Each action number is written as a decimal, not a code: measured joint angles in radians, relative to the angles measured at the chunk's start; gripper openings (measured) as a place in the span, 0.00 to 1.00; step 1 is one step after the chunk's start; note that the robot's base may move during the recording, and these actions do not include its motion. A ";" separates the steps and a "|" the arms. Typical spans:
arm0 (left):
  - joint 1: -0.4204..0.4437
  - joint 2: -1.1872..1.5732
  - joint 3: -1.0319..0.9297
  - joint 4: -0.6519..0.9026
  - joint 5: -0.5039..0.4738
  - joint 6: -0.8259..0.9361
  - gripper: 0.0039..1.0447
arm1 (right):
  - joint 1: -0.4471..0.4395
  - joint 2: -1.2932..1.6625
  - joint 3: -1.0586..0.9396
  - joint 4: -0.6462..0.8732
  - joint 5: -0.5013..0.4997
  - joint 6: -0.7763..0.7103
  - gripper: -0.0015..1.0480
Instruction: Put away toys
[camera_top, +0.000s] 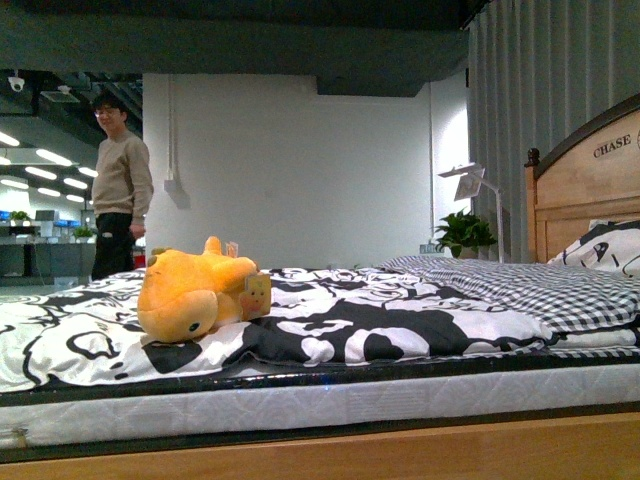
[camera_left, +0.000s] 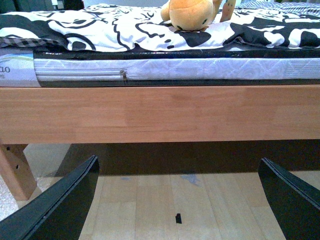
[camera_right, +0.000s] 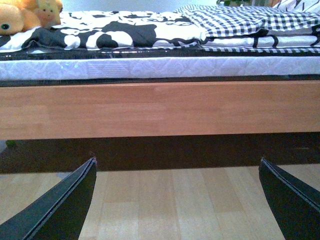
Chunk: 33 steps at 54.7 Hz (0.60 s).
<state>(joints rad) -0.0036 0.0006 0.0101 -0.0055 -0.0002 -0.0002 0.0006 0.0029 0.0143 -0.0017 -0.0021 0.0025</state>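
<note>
A yellow-orange plush toy (camera_top: 195, 292) lies on its side on the black-and-white bed cover, left of the middle in the front view. The same toy (camera_left: 192, 14) shows at the bed's near edge in the left wrist view, and the toy (camera_right: 22, 15) shows at a corner of the right wrist view. My left gripper (camera_left: 177, 197) hangs open low over the wooden floor, below the bed frame and well short of the toy. My right gripper (camera_right: 177, 197) is also open and empty, low before the bed rail. Neither arm shows in the front view.
The bed (camera_top: 330, 448) has a wooden side rail (camera_left: 160, 112) and a white mattress edge. A checked blanket (camera_top: 520, 285) and patterned pillow (camera_top: 605, 245) lie near the headboard (camera_top: 585, 180). A man (camera_top: 120, 190) stands beyond the bed. A bed leg (camera_left: 15, 170) is close to my left gripper.
</note>
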 joint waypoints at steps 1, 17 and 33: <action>0.000 0.000 0.000 0.000 0.000 0.000 0.94 | 0.000 0.000 0.000 0.000 0.000 0.000 0.94; 0.000 0.000 0.000 0.000 0.000 0.000 0.94 | 0.000 0.000 0.000 0.000 0.001 0.000 0.94; 0.000 0.000 0.000 0.000 0.000 0.000 0.94 | 0.000 0.000 0.000 0.000 0.001 0.000 0.94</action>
<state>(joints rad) -0.0036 0.0006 0.0101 -0.0055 -0.0002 -0.0006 0.0006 0.0029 0.0143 -0.0017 -0.0013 0.0025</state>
